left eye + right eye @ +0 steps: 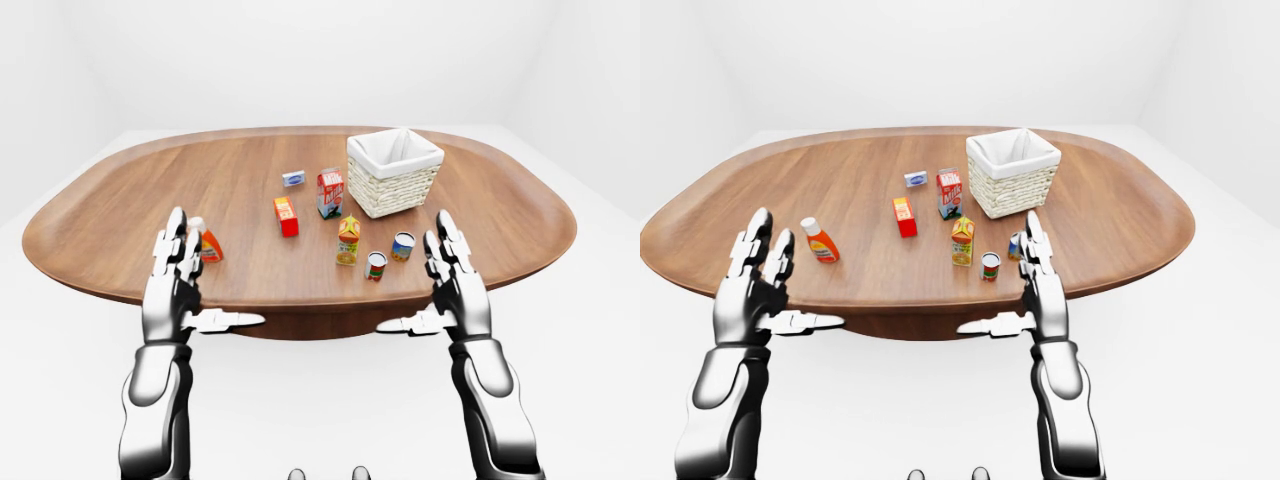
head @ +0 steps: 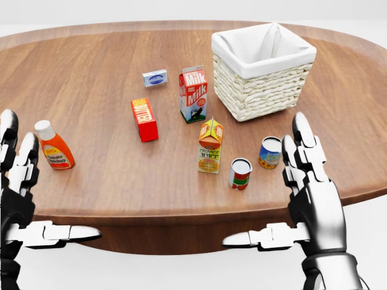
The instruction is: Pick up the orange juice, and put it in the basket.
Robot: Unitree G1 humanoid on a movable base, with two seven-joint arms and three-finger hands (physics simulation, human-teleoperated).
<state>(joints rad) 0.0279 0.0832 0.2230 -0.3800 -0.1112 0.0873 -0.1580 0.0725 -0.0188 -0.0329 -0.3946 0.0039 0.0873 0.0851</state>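
– Where does everything sit on the table (image 2: 109,181)?

– In the head view, the basket (image 2: 263,69) stands at upper right. The milk carton (image 2: 193,94) is just left of it, with a small flat box (image 2: 155,78) up and left of the milk.

– And lower down?

– The red butter box lies left of and below the milk. The orange juice (image 2: 210,145) stands below the milk, near the middle. Right of the juice come two cans: one can (image 2: 240,174) just beside it, the second can (image 2: 270,152) further right and slightly higher.

– The left side?

– A ketchup bottle (image 2: 54,145) stands alone near the left edge, well apart from the rest.
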